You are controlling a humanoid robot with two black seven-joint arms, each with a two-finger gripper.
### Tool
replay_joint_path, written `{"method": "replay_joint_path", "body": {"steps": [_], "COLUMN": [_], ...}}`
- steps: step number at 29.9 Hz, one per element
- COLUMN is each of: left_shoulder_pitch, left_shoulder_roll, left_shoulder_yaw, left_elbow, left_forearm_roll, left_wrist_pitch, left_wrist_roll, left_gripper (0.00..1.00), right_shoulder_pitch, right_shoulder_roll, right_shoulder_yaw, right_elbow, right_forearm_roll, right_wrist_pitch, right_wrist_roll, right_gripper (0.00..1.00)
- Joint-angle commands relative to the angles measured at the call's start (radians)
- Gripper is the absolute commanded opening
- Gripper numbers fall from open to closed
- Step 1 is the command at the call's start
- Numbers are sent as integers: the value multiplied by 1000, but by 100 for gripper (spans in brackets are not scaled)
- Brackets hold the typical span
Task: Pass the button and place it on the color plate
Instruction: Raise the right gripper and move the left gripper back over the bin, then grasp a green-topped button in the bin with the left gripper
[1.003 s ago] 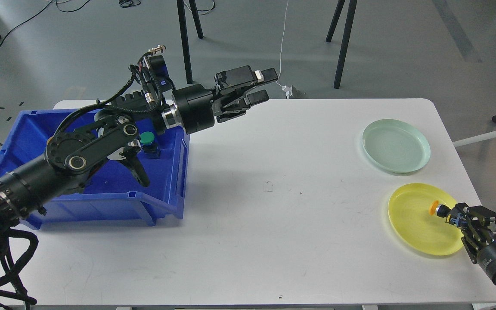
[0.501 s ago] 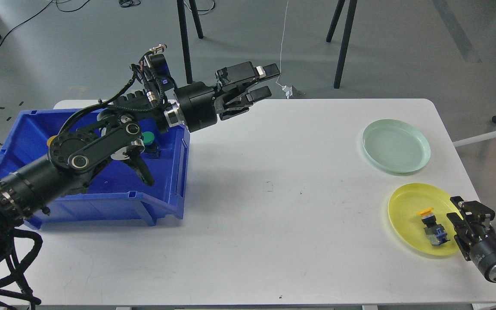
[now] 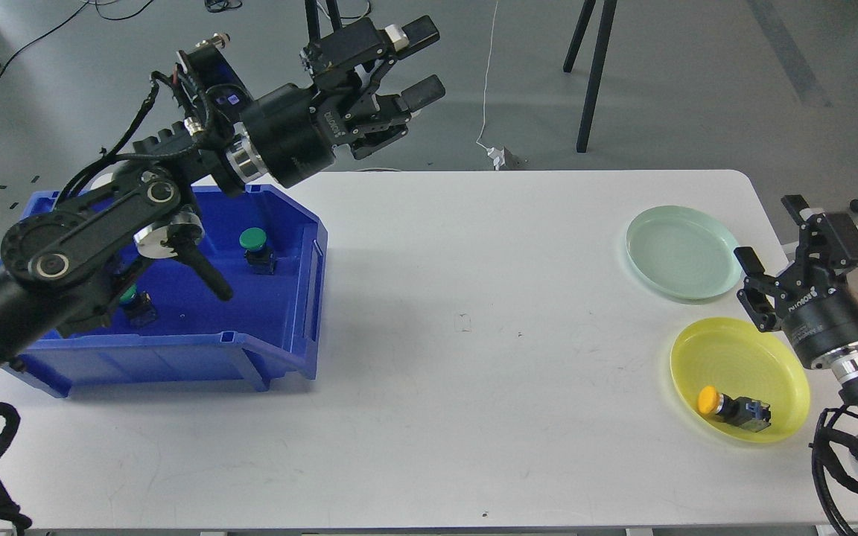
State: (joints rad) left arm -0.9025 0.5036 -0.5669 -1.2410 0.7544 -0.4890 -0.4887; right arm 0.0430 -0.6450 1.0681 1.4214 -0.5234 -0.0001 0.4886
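Observation:
A yellow-capped button (image 3: 731,409) lies on its side in the yellow plate (image 3: 771,350) at the table's right front. A pale green plate (image 3: 684,251) sits behind it, empty. My right gripper (image 3: 771,237) is open and empty, raised beside the green plate's right rim, above the yellow plate. My left gripper (image 3: 420,61) is open and empty, raised above the table's back edge. A green-capped button (image 3: 255,247) stands in the blue bin (image 3: 291,350), and another green-capped one (image 3: 133,304) shows under my left arm.
The blue bin stands on the white table's (image 3: 474,335) left side, partly covered by my left arm. Black stand legs (image 3: 593,74) and a white cable (image 3: 490,89) are on the floor behind the table.
My right gripper let go of the yellow button, which fell onto the yellow plate, then rose and drew back. My left arm lifted up and to the left, uncovering more of the bin.

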Motion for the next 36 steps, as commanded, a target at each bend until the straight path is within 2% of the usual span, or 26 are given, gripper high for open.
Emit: {"method": "replay_joint_path", "body": {"steps": [1,3,6,8,10,15,22,28,36], "left_shoulder_pitch": [10,10,7,1,-12,-38,-22,-21,-12], "left_shoulder_roll": [177,268,413,493,519,513,437,372,343], "left_shoulder_yaw": [1,12,68,126,194,285,317,352,403], "left_elbow": [-181,-210,-193,-151,-80,104,285,405,489], "left_forearm_roll": [5,23,159,348,535,813,953,1005,1004], "left_wrist_pitch": [13,27,27,24,23,18,20,29,33], "left_wrist_roll": [0,0,0,0,0,0,0,0,0], "left_gripper": [84,84,84,85,85,83,83,82,82], "right_shoulder_pitch": [58,69,71,69,67,58,54,52,46], "right_shoulder_roll": [53,67,76,77,76,77,76,76,77], "right_shoulder_yaw": [7,4,0,-3,-7,-11,-11,-11,-11], "right_elbow": [2,2,-4,-7,-9,-9,-9,-9,-7], "right_forearm_roll": [0,0,-1,-1,-1,-1,-1,-1,-1], "right_wrist_pitch": [14,14,15,15,15,15,17,17,23], "right_wrist_roll": [0,0,0,0,0,0,0,0,0], "right_gripper": [97,97,98,98,98,98,98,98,98]}}
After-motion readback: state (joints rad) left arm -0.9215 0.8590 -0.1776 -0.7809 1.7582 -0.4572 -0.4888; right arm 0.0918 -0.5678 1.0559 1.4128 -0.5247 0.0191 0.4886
